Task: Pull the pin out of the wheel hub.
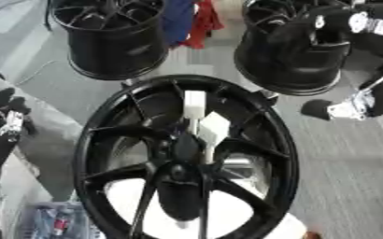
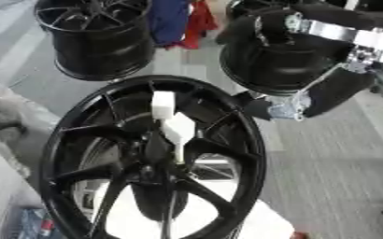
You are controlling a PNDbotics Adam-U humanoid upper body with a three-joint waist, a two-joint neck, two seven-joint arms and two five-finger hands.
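No brand, label or writing can be read anywhere in either view.

A large black wheel hub [image 1: 187,158] fills the middle and near part of the scene, seen face-on with its thin spokes fanning out from a dark centre. Two white block-shaped pieces [image 1: 203,116] sit one just below the other against the upper spokes, a little above the centre; a thin pale rod runs down from them toward the middle of the hub. Whether this is the pin cannot be told for sure.

The robot's right arm comes in from the upper right, black with silver joints. Its right hand [image 2: 289,106] hangs just beyond the right rim of the hub, near it but apart from the white pieces. The hand appears as a dark shape with a pale, shiny part at its middle; how far its fingers are spread cannot be told, and nothing can be seen in it.

At the left edge, a dark shape with a pale strip may be the left hand [image 1: 5,122], resting well apart from the hub; its state cannot be told either.

Two more black wheels stand on the grey floor at the far side, one on the left [image 1: 113,37] and one on the right [image 1: 297,51]. Blue and red cloth [image 1: 191,21] shows between them.
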